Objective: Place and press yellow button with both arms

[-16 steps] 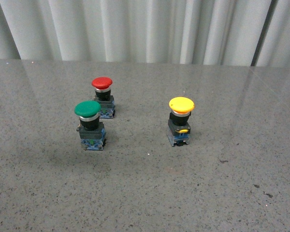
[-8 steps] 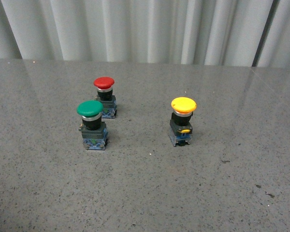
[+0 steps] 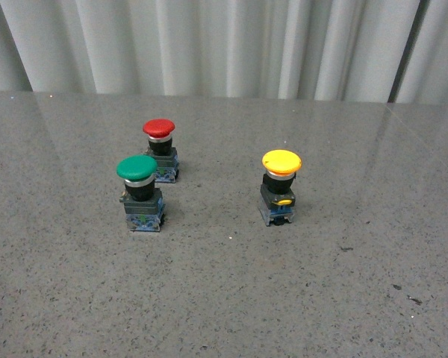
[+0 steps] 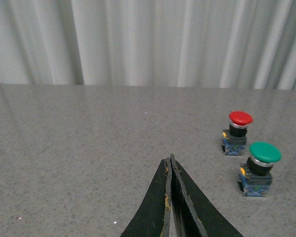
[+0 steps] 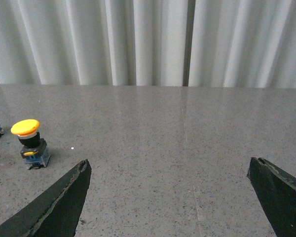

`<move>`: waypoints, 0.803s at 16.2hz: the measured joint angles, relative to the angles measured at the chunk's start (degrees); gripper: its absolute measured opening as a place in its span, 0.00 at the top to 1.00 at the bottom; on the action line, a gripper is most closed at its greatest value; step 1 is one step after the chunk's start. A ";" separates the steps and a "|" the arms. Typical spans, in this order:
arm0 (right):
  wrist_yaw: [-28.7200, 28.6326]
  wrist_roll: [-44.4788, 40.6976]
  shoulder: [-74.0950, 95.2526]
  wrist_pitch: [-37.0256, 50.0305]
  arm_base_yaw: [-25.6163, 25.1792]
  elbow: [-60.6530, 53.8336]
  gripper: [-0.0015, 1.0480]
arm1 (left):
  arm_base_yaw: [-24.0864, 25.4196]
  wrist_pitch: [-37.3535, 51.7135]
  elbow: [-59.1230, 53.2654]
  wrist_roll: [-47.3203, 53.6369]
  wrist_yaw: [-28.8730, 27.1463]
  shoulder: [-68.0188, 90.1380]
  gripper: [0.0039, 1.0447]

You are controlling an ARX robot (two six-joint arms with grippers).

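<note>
Left gripper (image 4: pixel 170 158) has its two flat black fingers (image 4: pixel 160 212) pressed together to one point, and it holds nothing. Right gripper (image 5: pixel 168 162) is spread wide, with bare table between its fingers; it also holds nothing.

A grey speckled table (image 3: pixel 224 298) fills most of the front view, and a pale pleated curtain (image 3: pixel 209 45) hangs behind its far edge.

Three push-buttons stand upright on the table. The green button (image 3: pixel 140 192) is at 9 o'clock from the middle of the front view. The yellow button (image 3: pixel 279 186) is at 3 o'clock from the middle, well apart from the other two, with its yellow tab turned to the camera. The red button (image 3: pixel 160 149) is just beside the green one, at 1 o'clock from it.

In the right wrist view the yellow button stands free on the table, not between the fingers and not touching them.
</note>
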 joint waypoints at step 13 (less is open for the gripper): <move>0.00 0.00 0.00 -0.02 0.00 0.00 0.06 | 0.79 -7.30 -4.68 -0.07 0.57 -13.20 0.96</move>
